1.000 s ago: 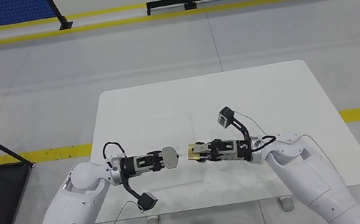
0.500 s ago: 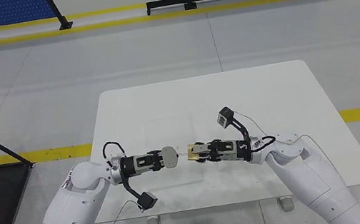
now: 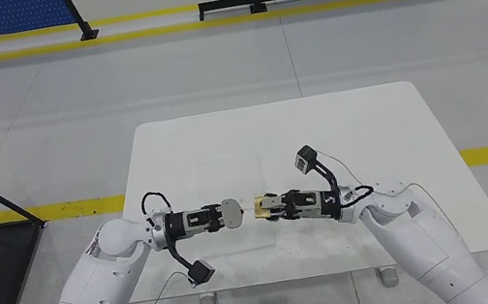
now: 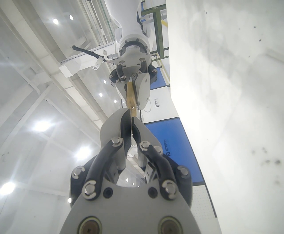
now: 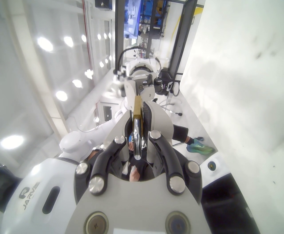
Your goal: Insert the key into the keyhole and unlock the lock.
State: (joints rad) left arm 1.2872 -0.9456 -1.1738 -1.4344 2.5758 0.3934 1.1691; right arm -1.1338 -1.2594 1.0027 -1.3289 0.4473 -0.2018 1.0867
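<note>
Barely anything has moved since the earlier frames: we see the left gripper (image 3: 236, 212) a touch closer to the right gripper (image 3: 270, 208), so the gap between them is slightly narrower. Our left gripper is closed tight on the key (image 4: 132, 131), which is pinched edge-on between the pads with its blade pointing out past the fingertips. Our right gripper is clamped on the brass lock (image 4: 130, 95), with the shackle back toward its wrist and the far end facing the key. Both are held in the air over the near part of the table (image 3: 368, 130). The key's long axis runs along the line joining the two grippers, and the lock lies straight ahead of it. The tip is at the lock's face, though we cannot tell whether it has entered the keyhole. We judge that the coming move is a straight push along that axis, then a twist.
</note>
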